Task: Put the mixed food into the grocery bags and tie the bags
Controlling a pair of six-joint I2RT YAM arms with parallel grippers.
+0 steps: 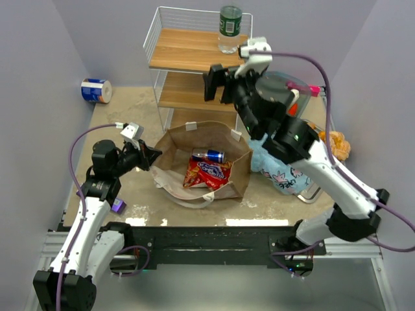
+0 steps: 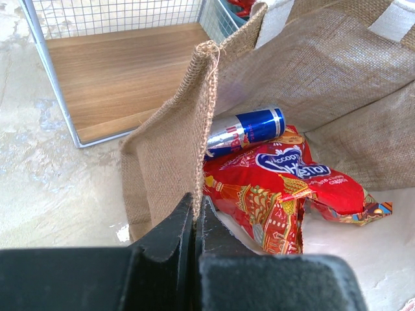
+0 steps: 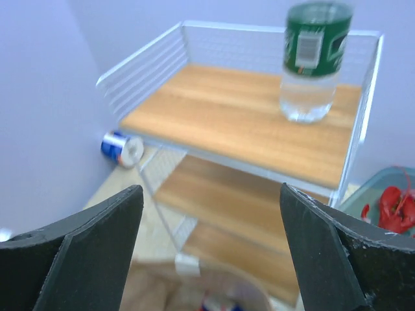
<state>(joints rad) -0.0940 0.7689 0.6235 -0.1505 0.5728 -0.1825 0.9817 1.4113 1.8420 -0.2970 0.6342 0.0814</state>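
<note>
The left tool (image 2: 194, 208) is closed tight on the near corner seam of the brown burlap bag (image 2: 324, 71), its two dark fingers pinching the frayed rim so that the mouth stands open. Inside the bag, on its floor, a red snack packet (image 2: 279, 188) lies flat, and a blue-and-silver drink can (image 2: 249, 128) lies on its side just behind it, touching the packet's far edge. The bag sits on the mottled bench (image 1: 130, 116), just in front of the wire rack (image 1: 181, 48).

The right tool (image 3: 209, 194) is spread wide with nothing between its fingers, held high in the air in front of the rack's top shelf. A clear bottle (image 3: 316, 58) with a green label stands upright at the right end of that wooden shelf, apart from the tool. To the right of the rack, a red lobster (image 3: 395, 207) lies in a teal dish (image 3: 363, 189).

Under the right arm, a light-blue printed plastic bag (image 1: 279, 172) lies crumpled just beside the burlap bag, with an orange-brown bread (image 1: 337, 146) further right. A blue-and-white roll (image 1: 96, 91) rests by the left wall
</note>
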